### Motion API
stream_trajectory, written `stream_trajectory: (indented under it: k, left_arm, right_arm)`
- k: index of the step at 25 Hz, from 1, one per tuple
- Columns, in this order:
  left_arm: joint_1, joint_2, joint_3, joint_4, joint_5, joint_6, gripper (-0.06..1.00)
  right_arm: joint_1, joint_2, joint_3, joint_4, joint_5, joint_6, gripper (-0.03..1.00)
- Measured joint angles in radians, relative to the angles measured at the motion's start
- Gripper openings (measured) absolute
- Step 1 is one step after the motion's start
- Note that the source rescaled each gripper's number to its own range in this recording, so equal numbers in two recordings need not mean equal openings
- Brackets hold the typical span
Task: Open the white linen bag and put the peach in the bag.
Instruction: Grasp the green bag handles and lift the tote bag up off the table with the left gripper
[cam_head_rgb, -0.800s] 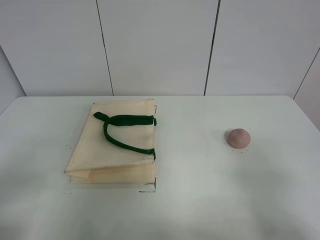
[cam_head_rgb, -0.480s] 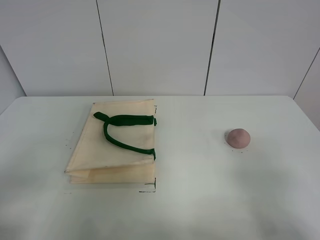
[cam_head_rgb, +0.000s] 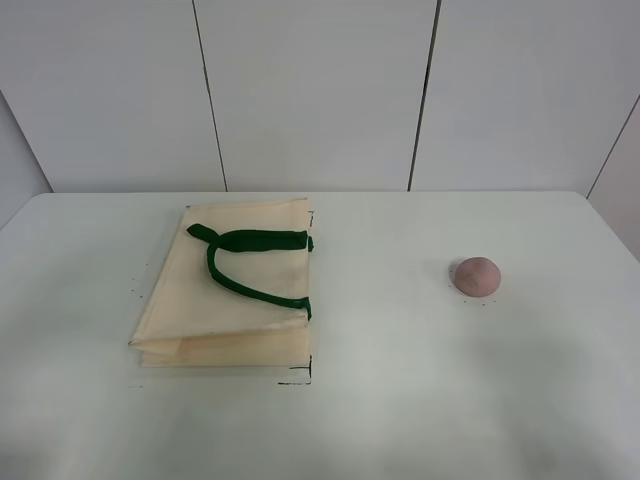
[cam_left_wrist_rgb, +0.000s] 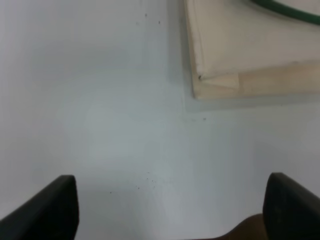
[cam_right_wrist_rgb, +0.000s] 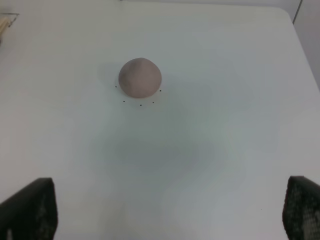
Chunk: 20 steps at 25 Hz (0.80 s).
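Note:
The white linen bag (cam_head_rgb: 230, 290) lies flat and folded on the left half of the white table, its dark green handles (cam_head_rgb: 245, 262) on top. Its near corner shows in the left wrist view (cam_left_wrist_rgb: 240, 55). The peach (cam_head_rgb: 476, 275) sits alone on the right half of the table and shows in the right wrist view (cam_right_wrist_rgb: 140, 77). My left gripper (cam_left_wrist_rgb: 170, 210) is open and empty, its fingertips (cam_left_wrist_rgb: 47, 207) wide apart above bare table short of the bag. My right gripper (cam_right_wrist_rgb: 170, 215) is open and empty, well short of the peach. Neither arm shows in the exterior view.
The white table (cam_head_rgb: 400, 400) runs back to a panelled white wall (cam_head_rgb: 320, 90). Small black marks sit on the table by the bag's near right corner (cam_head_rgb: 300, 378) and around the peach.

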Motion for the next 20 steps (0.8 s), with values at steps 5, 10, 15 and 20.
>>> stream_trajectory:
  k: [5, 10, 15, 20]
  left_arm:
    - [0.000, 0.386, -0.178, 0.000, -0.022, -0.004, 1.00]
    - [0.000, 0.793, -0.381, 0.000, -0.069, -0.010, 1.00]
    - [0.000, 1.173, -0.611, -0.003, -0.086, -0.036, 1.00]
    - [-0.007, 1.450, -0.838, -0.049, -0.082, -0.089, 1.00]
  right_arm:
    - [0.000, 0.000, 0.000, 0.000, 0.000, 0.000, 1.00]
    - [0.000, 0.000, 0.000, 0.000, 0.000, 0.000, 1.00]
    - [0.000, 0.000, 0.000, 0.000, 0.000, 0.000, 1.00]
    - [0.000, 0.000, 0.000, 0.000, 0.000, 0.000, 1.00]
